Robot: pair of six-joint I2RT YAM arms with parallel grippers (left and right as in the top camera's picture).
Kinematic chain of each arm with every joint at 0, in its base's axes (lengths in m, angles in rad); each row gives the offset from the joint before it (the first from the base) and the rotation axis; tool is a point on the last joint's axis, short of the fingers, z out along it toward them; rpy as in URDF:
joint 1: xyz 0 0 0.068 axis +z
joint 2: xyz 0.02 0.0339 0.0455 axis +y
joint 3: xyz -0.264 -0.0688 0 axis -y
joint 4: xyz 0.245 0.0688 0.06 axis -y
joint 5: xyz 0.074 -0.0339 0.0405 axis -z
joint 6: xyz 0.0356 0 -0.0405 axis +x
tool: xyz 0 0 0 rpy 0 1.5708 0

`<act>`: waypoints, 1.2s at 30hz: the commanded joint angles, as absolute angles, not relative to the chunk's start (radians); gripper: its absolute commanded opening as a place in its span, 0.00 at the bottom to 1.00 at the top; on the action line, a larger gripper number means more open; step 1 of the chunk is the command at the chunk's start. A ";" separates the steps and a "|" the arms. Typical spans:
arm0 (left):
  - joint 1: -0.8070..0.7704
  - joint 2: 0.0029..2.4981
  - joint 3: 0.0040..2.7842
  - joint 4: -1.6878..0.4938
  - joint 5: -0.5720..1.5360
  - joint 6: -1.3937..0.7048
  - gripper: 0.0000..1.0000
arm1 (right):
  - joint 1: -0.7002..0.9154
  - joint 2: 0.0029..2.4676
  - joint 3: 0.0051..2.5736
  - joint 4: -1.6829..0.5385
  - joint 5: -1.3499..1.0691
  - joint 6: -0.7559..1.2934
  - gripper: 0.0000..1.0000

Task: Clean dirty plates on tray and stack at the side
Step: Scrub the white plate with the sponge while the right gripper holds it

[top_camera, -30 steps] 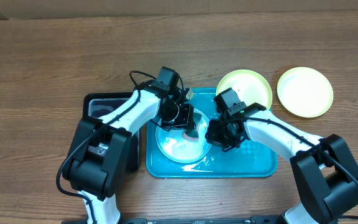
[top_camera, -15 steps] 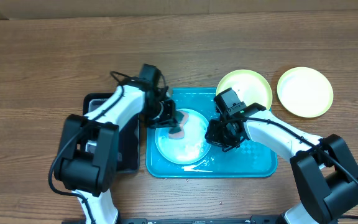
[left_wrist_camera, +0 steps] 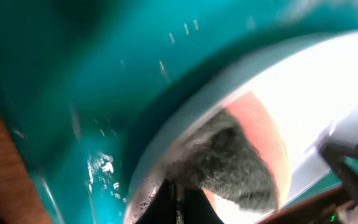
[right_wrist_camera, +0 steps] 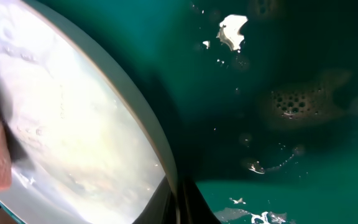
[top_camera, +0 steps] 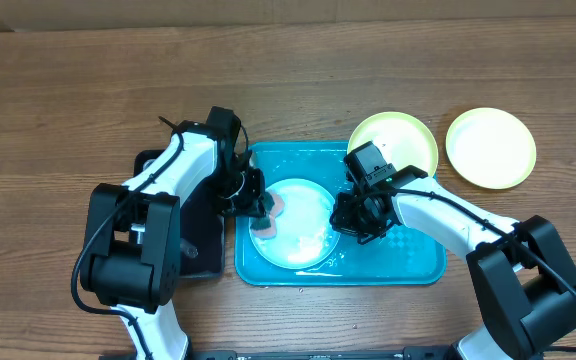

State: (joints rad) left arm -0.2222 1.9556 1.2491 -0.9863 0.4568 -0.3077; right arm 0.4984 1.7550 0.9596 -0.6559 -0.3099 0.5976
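We look down on a brown wooden table [top_camera: 68, 90] with a large turquoise rectangular plastic tray [top_camera: 408, 258], raised at the rim, in the middle. Inside the tray, toward its left end, lies a small round light blue plate [top_camera: 303, 238] with a white, wet-looking centre.

The left gripper [top_camera: 256, 205] reaches in over the tray's left rim. It is pinched on a pink sponge [top_camera: 271, 208] with a grey scouring face, and the sponge rests on the left edge of the light blue plate. The left wrist view is blurred. There we make out the sponge [left_wrist_camera: 235, 165] lying on the plate [left_wrist_camera: 316, 93], with the wet tray floor [left_wrist_camera: 73, 74] beside it.

The right gripper [top_camera: 346, 218] sits at the plate's right edge, closed on its rim. In the right wrist view the plate [right_wrist_camera: 73, 137] curves down to the fingers at the bottom edge of the picture. White foam specks [right_wrist_camera: 232, 31] dot the wet tray floor [right_wrist_camera: 291, 155].

A yellow-green rimmed plate [top_camera: 398, 140] overlaps the tray's far right corner. A second yellow-green plate [top_camera: 490, 147] lies on the table just to its right, apart from the tray. A smaller black rectangular tray [top_camera: 203, 240] sits just beside the turquoise tray's left side, partly hidden under the left arm.
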 commanded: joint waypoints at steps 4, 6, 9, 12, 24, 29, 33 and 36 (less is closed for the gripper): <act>-0.270 1.972 1.256 -0.997 0.560 -0.171 0.04 | 0.504 1.761 0.949 -0.664 -0.282 0.598 0.04; -0.286 1.972 1.256 -0.982 0.584 -0.171 0.04 | 0.504 1.761 0.949 -0.664 -0.282 0.598 0.04; -0.317 1.972 1.256 -0.959 0.612 -0.172 0.04 | 0.504 1.761 0.950 -0.664 -0.282 0.598 0.04; -0.344 1.972 1.256 -0.931 0.629 -0.187 0.04 | 0.504 1.761 0.950 -0.666 -0.282 0.598 0.04; -0.382 1.975 1.250 -0.863 0.629 -0.216 0.04 | 0.504 1.761 0.949 -0.666 -0.282 0.598 0.04; -0.393 1.975 1.230 -0.818 0.664 -0.205 0.04 | 0.504 1.761 0.950 -0.666 -0.282 0.598 0.04; -0.421 1.975 1.214 -0.783 0.667 -0.208 0.04 | 0.504 1.761 0.949 -0.665 -0.282 0.598 0.04; -0.442 1.975 1.213 -0.792 0.579 -0.231 0.04 | 0.504 1.761 0.949 -0.666 -0.282 0.598 0.04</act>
State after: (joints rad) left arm -0.4145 1.9583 1.2289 -0.7883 0.6308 -0.2096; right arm 0.4992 1.7550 0.9596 -0.6624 -0.3096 0.5987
